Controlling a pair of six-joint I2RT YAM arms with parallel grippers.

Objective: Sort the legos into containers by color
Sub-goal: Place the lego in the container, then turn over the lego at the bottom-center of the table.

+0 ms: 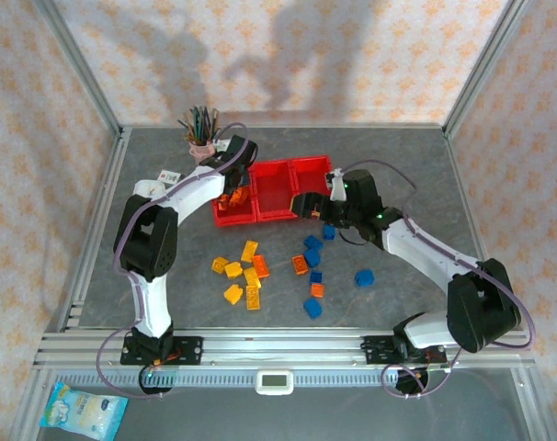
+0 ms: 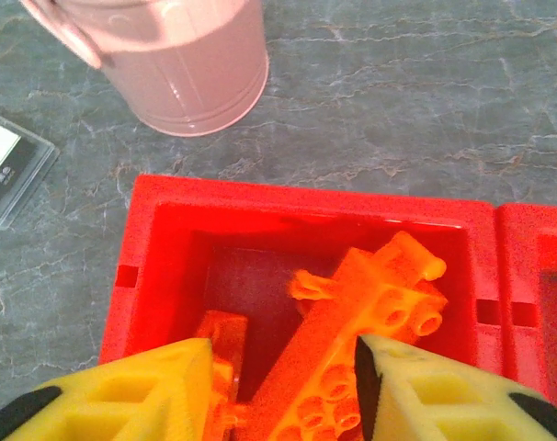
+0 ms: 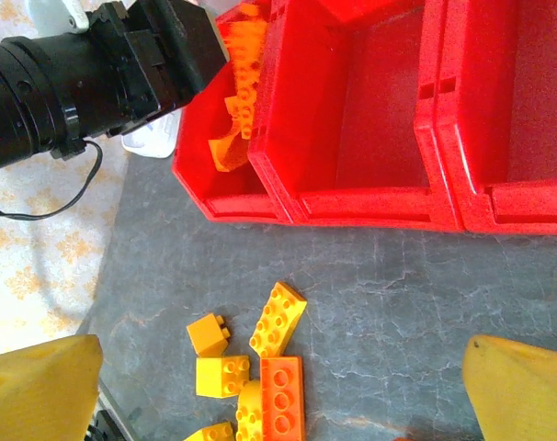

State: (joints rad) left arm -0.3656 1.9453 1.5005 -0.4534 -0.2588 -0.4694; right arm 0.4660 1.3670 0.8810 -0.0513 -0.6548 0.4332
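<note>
Pink pen cup (image 1: 201, 144), card (image 1: 168, 175), blue packet (image 1: 83, 410)

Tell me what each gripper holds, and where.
Nothing, it seems: left gripper stands open around an orange lego lying in the bin; right gripper is open, empty.

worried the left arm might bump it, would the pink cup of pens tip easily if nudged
Probably tippy: the pink cup is narrow and its pens stick well above the rim, so weight likely sits high. Its wall looks smooth and glossy, so a low push on the table may slide it instead.
</note>
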